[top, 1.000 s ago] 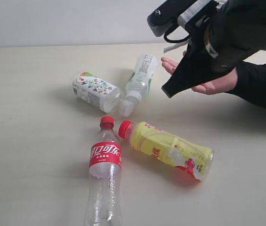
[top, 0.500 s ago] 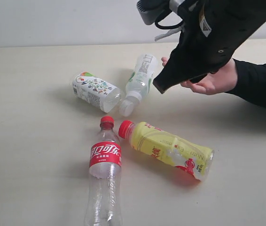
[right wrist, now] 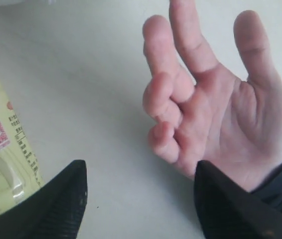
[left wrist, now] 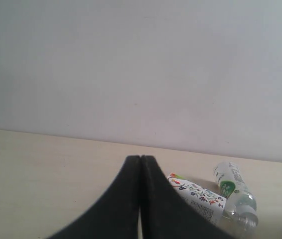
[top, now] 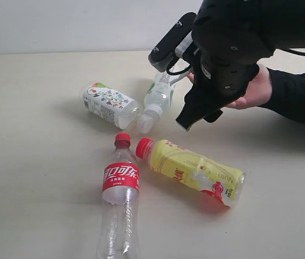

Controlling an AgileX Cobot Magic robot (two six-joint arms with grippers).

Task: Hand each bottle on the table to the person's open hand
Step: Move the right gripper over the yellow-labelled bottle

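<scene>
On the pale bench (top: 34, 162) four bottles are seen lying on their sides. Left of centre in the exterior view, the short white printed bottle (top: 109, 104) is laid with its cap end close to the white cap of the slim green-and-white bottle (top: 157, 100), which is angled toward the upper middle. Below them, at the lower centre, the cola bottle (top: 120, 194) is pointed cap-up in the frame, its red cap just beside the red cap of the yellow bottle (top: 195, 170), which is stretched toward the lower right. The right claw (top: 187, 120) is held above the bench between the slim bottle and the person's open hand (top: 255, 91) at the upper right; in the right wrist view its fingers are spread apart with nothing between them, and the palm-up hand and part of the yellow bottle are shown beyond. The left claw (left wrist: 140, 164) is seen only in its wrist view, clenched with nothing gripped, and the white and slim bottles are shown beyond it.
</scene>
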